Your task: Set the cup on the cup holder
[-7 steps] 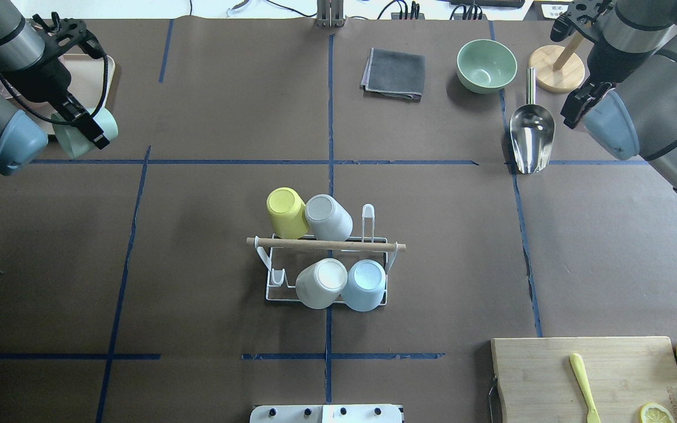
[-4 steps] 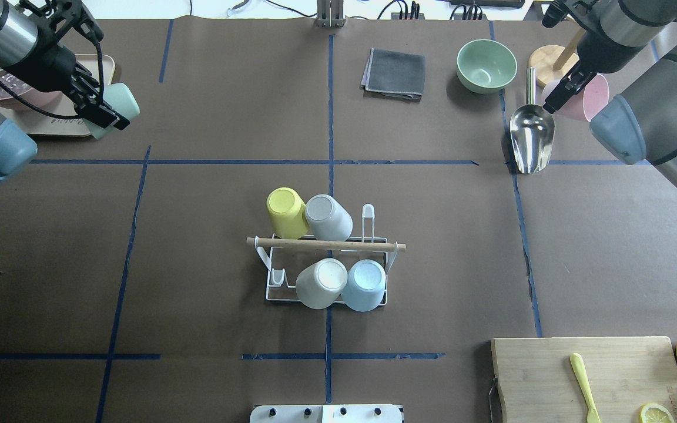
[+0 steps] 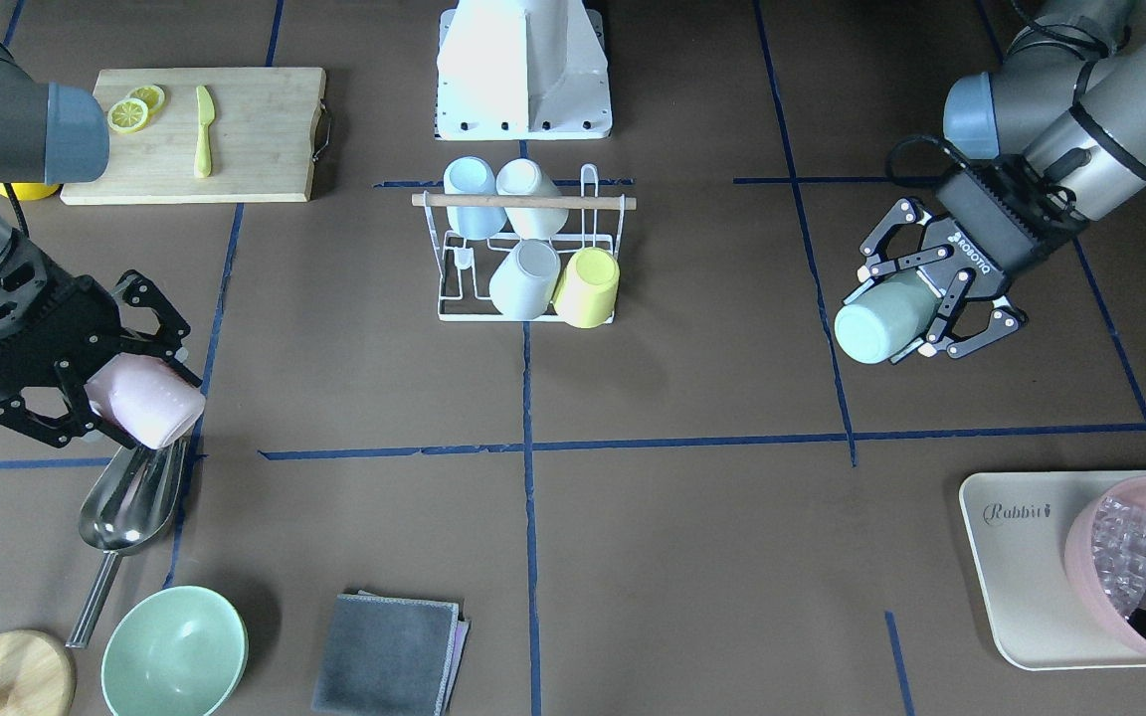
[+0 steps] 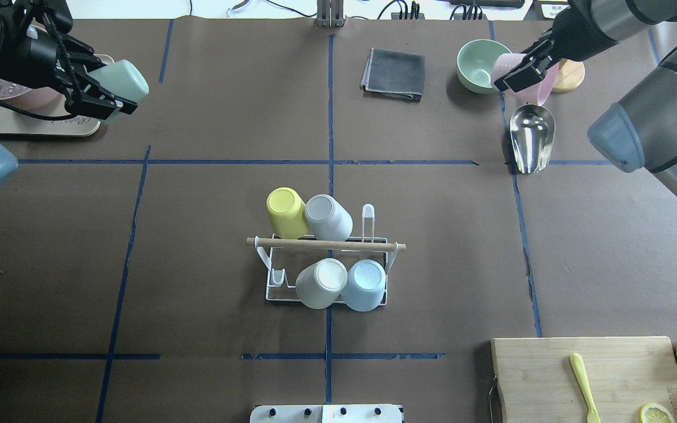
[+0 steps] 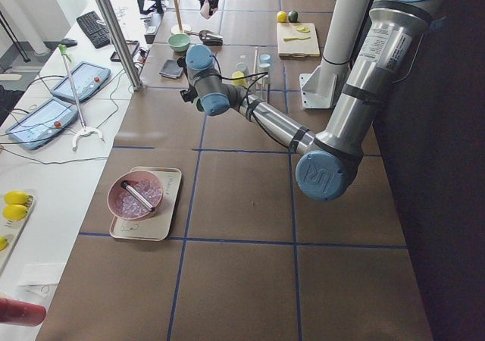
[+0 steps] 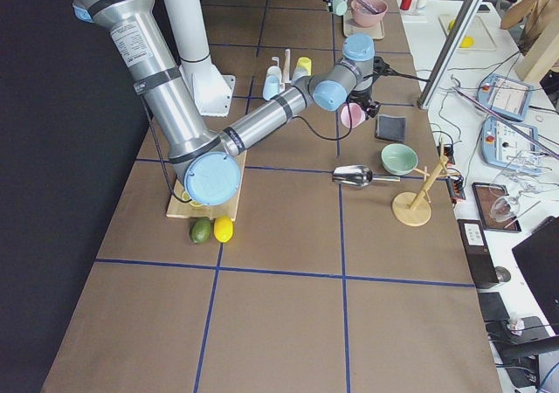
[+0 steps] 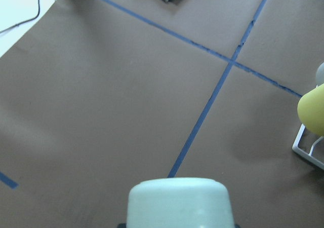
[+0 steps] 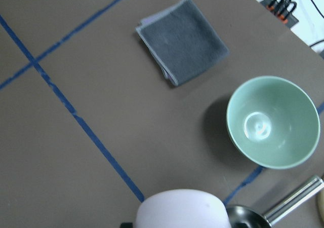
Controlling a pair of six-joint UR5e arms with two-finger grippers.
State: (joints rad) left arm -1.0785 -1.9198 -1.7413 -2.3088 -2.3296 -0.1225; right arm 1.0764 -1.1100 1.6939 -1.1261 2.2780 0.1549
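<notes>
The cup holder point(image 4: 374, 246), a white wire rack with a wooden rod on top, stands mid-table and carries several upturned cups: yellow, grey, white and light blue. It also shows in the front view point(image 3: 593, 202). My left gripper point(image 4: 109, 97) is shut on a pale green cup point(image 4: 124, 82), held in the air far left of the rack. That cup also shows in the front view point(image 3: 876, 323) and the left wrist view point(image 7: 179, 202). My right gripper point(image 4: 518, 73) is shut on a pink cup point(image 3: 150, 403), held above the scoop.
A green bowl point(image 4: 482, 64), a grey cloth point(image 4: 394, 73), a metal scoop point(image 4: 531, 138) and a wooden stand point(image 4: 570, 76) lie at the far right. A cutting board point(image 4: 550, 376) sits near right. A tray point(image 3: 1016, 567) with a pink bowl of ice is far left.
My left gripper has carried the green cup up and to the right, off the tray. My right gripper has moved left with the pink cup, to beside the green bowl.
</notes>
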